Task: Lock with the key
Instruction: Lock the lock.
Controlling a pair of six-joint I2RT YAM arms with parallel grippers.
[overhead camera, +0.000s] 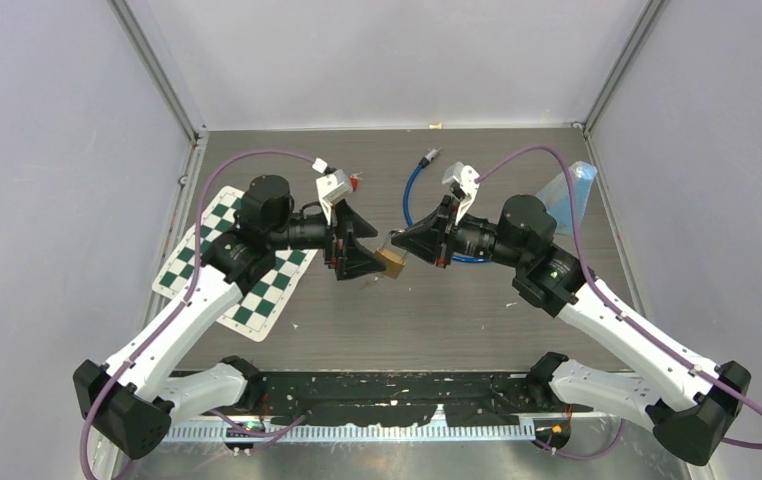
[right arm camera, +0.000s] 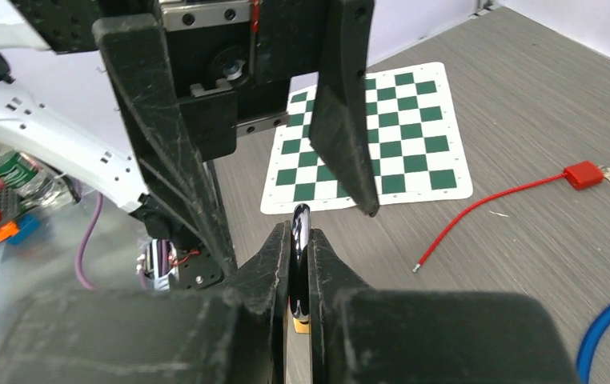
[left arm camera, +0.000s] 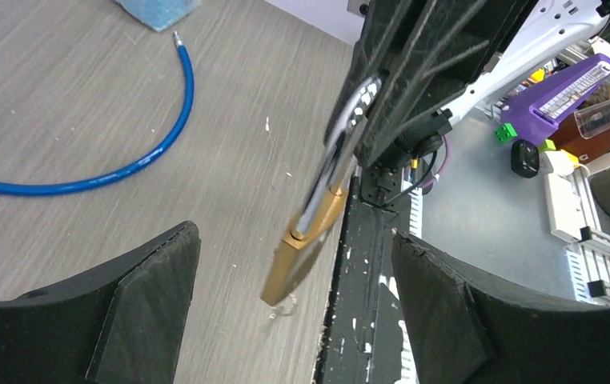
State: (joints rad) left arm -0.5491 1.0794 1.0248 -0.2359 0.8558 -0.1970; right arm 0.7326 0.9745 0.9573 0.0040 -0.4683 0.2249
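One grey wood-grain table (overhead camera: 457, 310), pale walls (overhead camera: 387, 60), checkered mat (overhead camera: 267, 295), padlock (overhead camera: 391, 262) held above.

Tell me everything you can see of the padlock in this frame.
The padlock has a flat, brass-coloured body and a shiny silver metal shackle. It hangs tilted, body downward, over the middle of the grey table. The right gripper is shut on its shackle, the only grip on it. The open left gripper flanks the body without touching it. Its lower corner is well clear of the table.
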